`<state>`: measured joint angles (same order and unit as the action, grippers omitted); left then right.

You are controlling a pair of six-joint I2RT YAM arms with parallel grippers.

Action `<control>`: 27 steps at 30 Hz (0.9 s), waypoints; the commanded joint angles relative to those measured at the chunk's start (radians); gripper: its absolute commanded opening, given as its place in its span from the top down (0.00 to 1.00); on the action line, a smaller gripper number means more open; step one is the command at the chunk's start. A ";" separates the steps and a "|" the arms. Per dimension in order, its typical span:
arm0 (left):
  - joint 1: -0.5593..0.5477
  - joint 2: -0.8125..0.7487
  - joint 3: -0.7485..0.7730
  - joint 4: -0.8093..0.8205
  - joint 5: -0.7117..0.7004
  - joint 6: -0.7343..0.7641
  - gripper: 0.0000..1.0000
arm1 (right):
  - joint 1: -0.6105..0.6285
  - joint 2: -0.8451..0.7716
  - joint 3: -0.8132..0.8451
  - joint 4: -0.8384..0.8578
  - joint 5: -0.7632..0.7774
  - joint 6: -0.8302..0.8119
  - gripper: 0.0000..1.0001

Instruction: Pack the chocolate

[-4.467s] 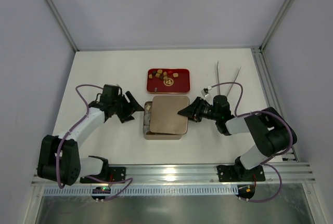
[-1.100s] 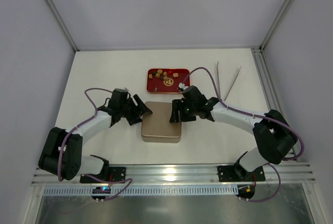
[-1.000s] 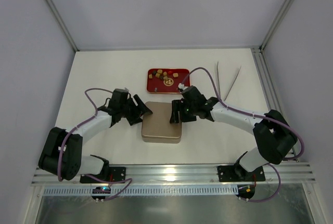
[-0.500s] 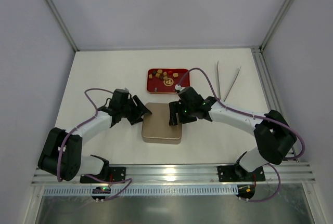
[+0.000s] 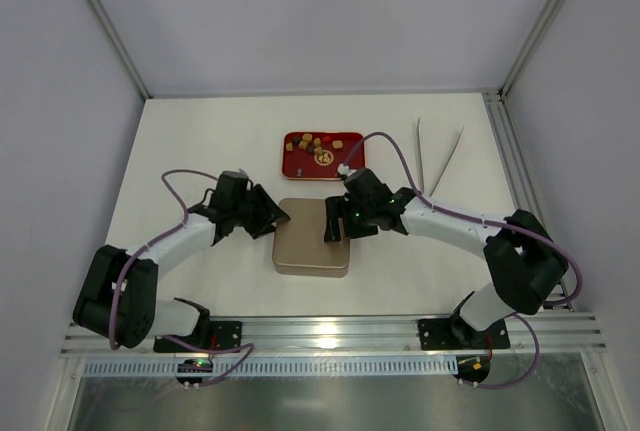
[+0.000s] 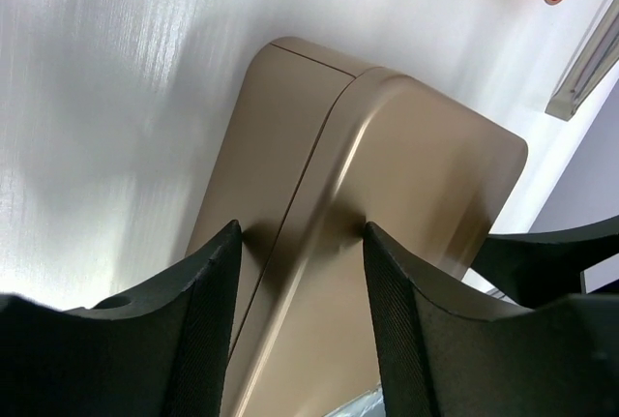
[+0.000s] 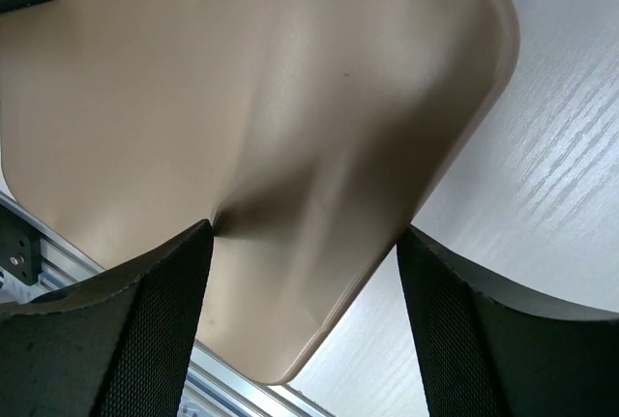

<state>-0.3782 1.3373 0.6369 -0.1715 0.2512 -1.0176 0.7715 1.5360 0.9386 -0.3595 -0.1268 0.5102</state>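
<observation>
The left gripper point(image 5: 272, 219) sits at the left edge of the tan square metal tin with rounded corners point(image 5: 311, 241), which lies mid-desk, nearer the near edge of the white desk point(image 5: 200, 141). In the left wrist view its jaws are apart, the tips down on the tin's point(image 6: 406, 175) left rim. They have narrowed over the last second, but I cannot tell whether they pinch anything.

A few seconds ago the lid lay shifted to the right, with white cups showing along the tin's left side. Now the lid covers the tin squarely and nothing white shows.

Just behind the tin, toward the far edge, the shallow red rectangular tray point(image 5: 290, 166) holds the chocolate point(image 5: 315, 141), small brown and tan pieces, none of them held by either arm.

The right gripper point(image 5: 334, 223) has come in over the lid's right part. Its jaws stand wide and have spread a lot, the tips against the lid top point(image 7: 242, 98), holding nothing.

Near the right edge lie long silver metal tongs point(image 5: 437, 161), untouched.

Both arms seem to be seating the lid. With pieces left on the tray, packing looks either finished with spares, or closed too soon.
</observation>
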 commanded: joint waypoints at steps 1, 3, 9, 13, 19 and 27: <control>-0.018 0.036 -0.028 -0.062 -0.030 -0.002 0.51 | -0.012 0.010 -0.035 0.119 -0.054 0.019 0.24; -0.018 0.031 -0.042 -0.060 -0.039 -0.006 0.51 | -0.020 0.010 -0.047 0.137 -0.060 0.024 0.24; -0.019 0.026 -0.083 -0.062 -0.058 -0.009 0.53 | -0.066 0.019 -0.109 0.215 -0.115 0.050 0.25; -0.028 0.019 -0.095 -0.062 -0.066 -0.016 0.54 | -0.095 0.032 -0.139 0.246 -0.125 0.059 0.27; -0.033 0.023 -0.097 -0.066 -0.064 -0.015 0.56 | -0.118 0.049 -0.173 0.303 -0.174 0.080 0.36; -0.048 0.017 -0.094 -0.068 -0.066 -0.018 0.55 | -0.156 0.049 -0.213 0.347 -0.214 0.100 0.52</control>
<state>-0.3859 1.3121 0.5938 -0.0944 0.1913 -1.0454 0.6029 1.5383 0.7601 -0.0418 -0.3435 0.6159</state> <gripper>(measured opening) 0.452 0.661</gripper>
